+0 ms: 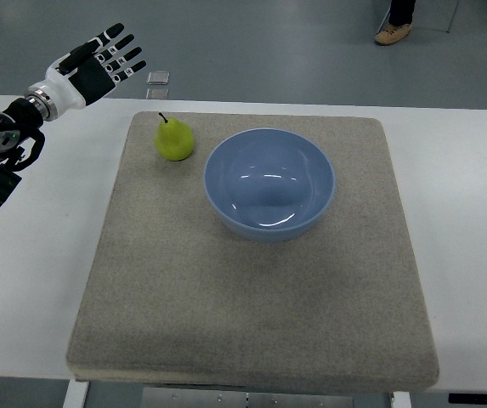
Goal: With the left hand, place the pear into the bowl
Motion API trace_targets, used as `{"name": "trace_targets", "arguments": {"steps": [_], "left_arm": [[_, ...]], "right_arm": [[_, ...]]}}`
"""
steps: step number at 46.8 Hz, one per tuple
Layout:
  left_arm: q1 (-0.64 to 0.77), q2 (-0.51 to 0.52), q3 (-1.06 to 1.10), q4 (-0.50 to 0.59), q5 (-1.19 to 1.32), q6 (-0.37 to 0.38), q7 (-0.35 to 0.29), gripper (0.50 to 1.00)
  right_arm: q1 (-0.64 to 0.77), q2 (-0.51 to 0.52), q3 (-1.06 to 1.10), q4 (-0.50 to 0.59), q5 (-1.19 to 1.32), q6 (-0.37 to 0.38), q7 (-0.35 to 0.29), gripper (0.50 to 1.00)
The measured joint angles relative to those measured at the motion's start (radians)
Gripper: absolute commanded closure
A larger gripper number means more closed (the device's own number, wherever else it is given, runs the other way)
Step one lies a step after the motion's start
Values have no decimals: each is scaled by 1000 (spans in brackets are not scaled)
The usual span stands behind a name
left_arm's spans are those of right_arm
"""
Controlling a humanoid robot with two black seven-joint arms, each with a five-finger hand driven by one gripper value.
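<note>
1 pear (174, 140), 1 bowl (269, 184), 1 mat (251, 314).

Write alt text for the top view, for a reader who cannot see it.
A green pear stands upright on a grey mat just left of an empty blue bowl, not touching it. The robot's left hand hovers open at the upper left, apart from the pear and holding nothing. The mat lies on a white table; a person's shoe shows at the top edge.

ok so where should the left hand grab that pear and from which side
Probably around the wide lower body of the pear, coming from its left or above. It stands upright, stem up, with the bowl close on its right. The left hand is open.
</note>
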Motion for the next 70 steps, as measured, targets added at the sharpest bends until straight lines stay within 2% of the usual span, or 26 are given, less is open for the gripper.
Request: {"name": "trace_targets", "arguments": {"steps": [43, 50, 60, 65, 70], "left_arm": [[-14, 3, 10, 7, 41, 0, 0, 506], [-48, 10, 11, 0, 217, 0, 0, 506], [-98, 46, 11, -39, 614, 0, -3, 506], [-103, 81, 10, -95, 740, 0, -8, 506], [-101, 145, 14, -200, 827, 0, -53, 506]], "right_arm": [[0, 0, 0, 0, 1, 0, 0, 574], [0, 0, 0, 0, 1, 0, 0, 576], [0, 0, 0, 0, 1, 0, 0, 576], [0, 0, 0, 0, 0, 0, 0, 574], [0, 0, 0, 0, 0, 0, 0, 576]]}}
